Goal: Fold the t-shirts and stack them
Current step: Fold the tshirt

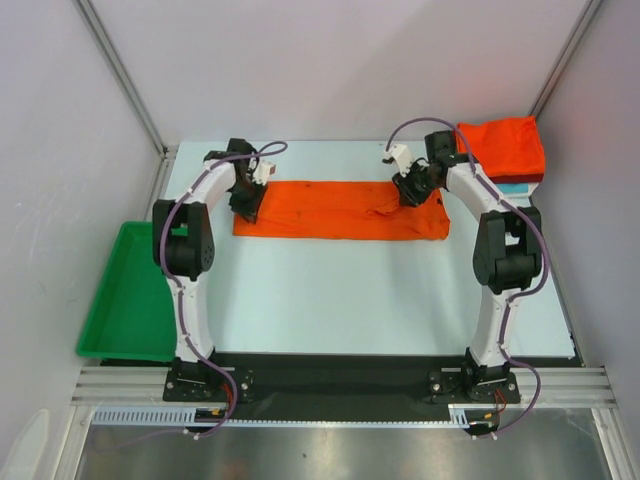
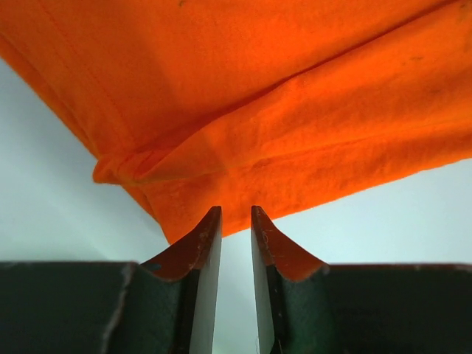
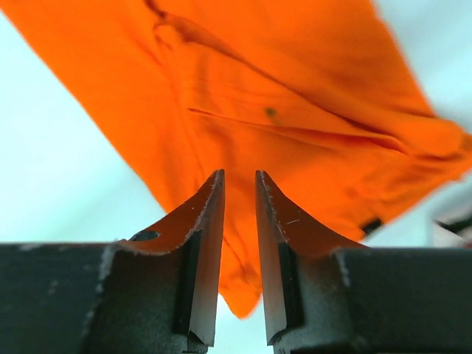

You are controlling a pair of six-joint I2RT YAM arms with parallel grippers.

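The t-shirt (image 1: 340,210), bright orange, lies folded into a long band across the far half of the table (image 1: 350,300), running from left to right. In the right wrist view we see a small dark speck (image 3: 271,112) on its cloth.

The left end effector (image 1: 247,205) sits at the band's left end. Its fingers (image 2: 203,243) are a narrow slit apart, with pale table showing between them and the cloth edge at their tips.

The right end effector (image 1: 410,190) is over the band near its right end. Its fingers are just as close, with orange showing through the slit, and we cannot tell whether it pinches the cloth.

A stack of folded shirts (image 1: 503,147), orange-red on top, sits at the far right corner just behind the right arm. A green tray (image 1: 125,295) lies off the left edge.
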